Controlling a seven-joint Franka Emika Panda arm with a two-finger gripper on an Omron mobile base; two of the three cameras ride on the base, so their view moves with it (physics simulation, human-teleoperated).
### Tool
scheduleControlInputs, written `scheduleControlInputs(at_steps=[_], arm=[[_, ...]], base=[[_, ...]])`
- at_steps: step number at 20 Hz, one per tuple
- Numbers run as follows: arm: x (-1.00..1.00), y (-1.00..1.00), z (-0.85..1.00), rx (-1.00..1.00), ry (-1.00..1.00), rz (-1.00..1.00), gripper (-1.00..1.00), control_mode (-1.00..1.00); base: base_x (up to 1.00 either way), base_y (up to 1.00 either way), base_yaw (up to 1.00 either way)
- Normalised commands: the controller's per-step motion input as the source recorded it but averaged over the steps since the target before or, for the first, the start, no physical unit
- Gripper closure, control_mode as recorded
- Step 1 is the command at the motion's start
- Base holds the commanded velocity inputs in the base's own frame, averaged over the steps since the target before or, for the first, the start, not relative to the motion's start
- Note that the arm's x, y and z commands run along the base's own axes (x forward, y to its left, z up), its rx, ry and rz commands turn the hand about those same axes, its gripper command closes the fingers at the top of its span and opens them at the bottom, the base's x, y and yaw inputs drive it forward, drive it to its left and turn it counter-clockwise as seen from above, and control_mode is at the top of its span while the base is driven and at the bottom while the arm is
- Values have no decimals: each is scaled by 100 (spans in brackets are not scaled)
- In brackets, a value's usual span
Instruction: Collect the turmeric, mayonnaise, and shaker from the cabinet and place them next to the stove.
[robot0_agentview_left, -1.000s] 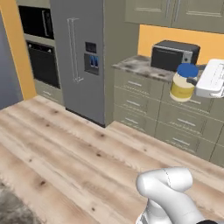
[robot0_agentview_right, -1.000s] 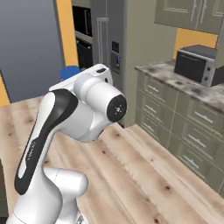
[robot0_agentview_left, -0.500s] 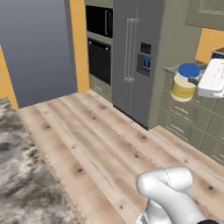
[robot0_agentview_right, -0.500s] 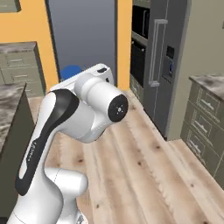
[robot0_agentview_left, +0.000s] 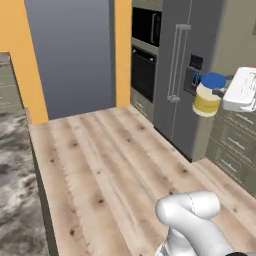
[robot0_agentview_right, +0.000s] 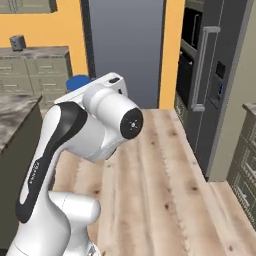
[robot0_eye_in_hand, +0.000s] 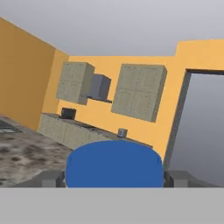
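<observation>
- Mayonnaise (robot0_agentview_left: 206, 96): small pale yellow jar, blue lid, held just beside the steel fridge (robot0_agentview_left: 186, 70).
- Gripper (robot0_agentview_left: 220, 93) jaws stand wide, clamped on its body.
- You've likely got a rigid, smooth, light jar; keep hold mid-body, below the lid.

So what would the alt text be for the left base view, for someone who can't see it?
The robot's gripper, at the right edge, holds the mayonnaise, a pale yellow jar with a blue lid, up in the air in front of a grey fridge. Below lies a wooden floor, with a marbled counter at left.
</observation>
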Motion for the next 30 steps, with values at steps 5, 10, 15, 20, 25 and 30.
scheduleControlInputs(at_steps=[5,10,15,20,25,30], arm=[[0,0,0,0,0,0,100,100],[0,0,0,0,0,0,100,100],[0,0,0,0,0,0,100,100],[0,0,0,0,0,0,100,100],[0,0,0,0,0,0,100,100],[0,0,0,0,0,0,100,100]], base=[[100,-31,27],[100,-12,28],[100,-7,28],[100,-13,27],[100,-14,28],[100,-15,27]])
